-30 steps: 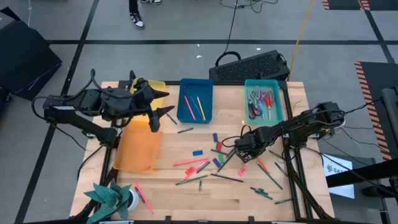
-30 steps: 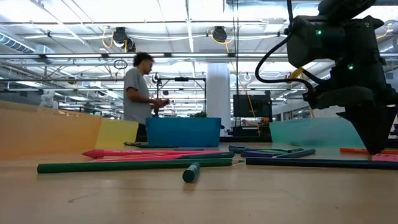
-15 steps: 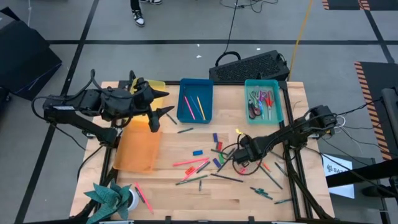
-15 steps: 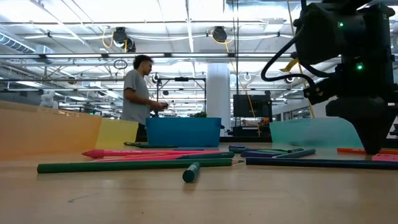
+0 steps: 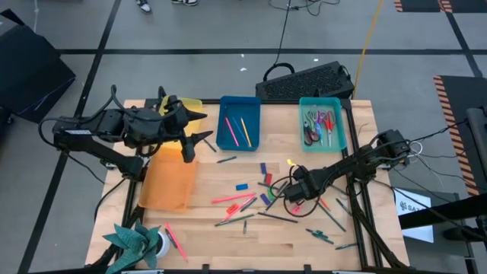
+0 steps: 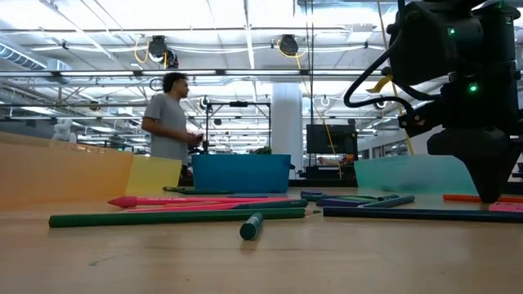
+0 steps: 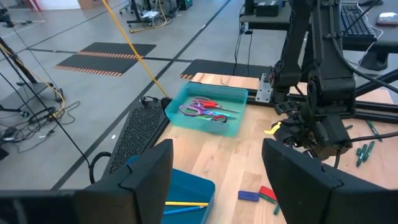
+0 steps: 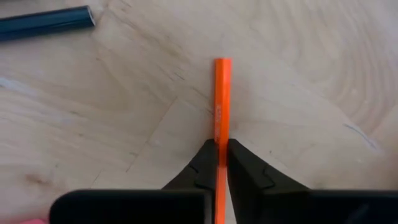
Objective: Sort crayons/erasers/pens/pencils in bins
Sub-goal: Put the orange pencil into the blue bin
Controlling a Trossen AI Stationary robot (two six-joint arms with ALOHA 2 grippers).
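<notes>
Fingers (image 8: 205,163) of right gripper (image 8: 218,163) clenched on orange stick (image 8: 222,99), down at table (image 5: 304,247) right of centre among scattered sticks. Stick's long axis runs in line with fingers, free end pointing away from wrist. Left gripper (image 5: 199,125) parted, empty, hovering by yellow bin (image 5: 190,103) and orange bin (image 5: 169,183).
</notes>
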